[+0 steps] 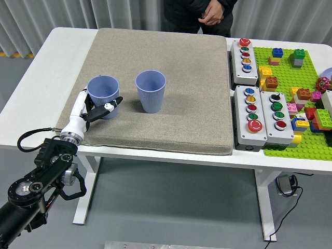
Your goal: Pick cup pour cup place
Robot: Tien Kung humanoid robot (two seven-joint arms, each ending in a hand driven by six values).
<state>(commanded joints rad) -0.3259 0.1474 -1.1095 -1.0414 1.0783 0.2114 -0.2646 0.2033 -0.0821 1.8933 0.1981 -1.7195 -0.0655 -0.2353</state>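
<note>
Two blue ribbed cups stand upright on the grey mat (181,72). The left cup (103,93) is near the mat's left edge; the second cup (151,89) stands a little to its right, free of any hand. My left hand (97,108) comes in from the lower left, white fingers curled around the left cup's lower wall, thumb across its front. The cup looks to rest on the mat. My right arm is out of view.
Three grey button boxes (251,116) sit right of the mat. Further right is a green baseplate (290,93) with several toy bricks. A person stands at the far edge with hands (210,14) clasped, away from the table.
</note>
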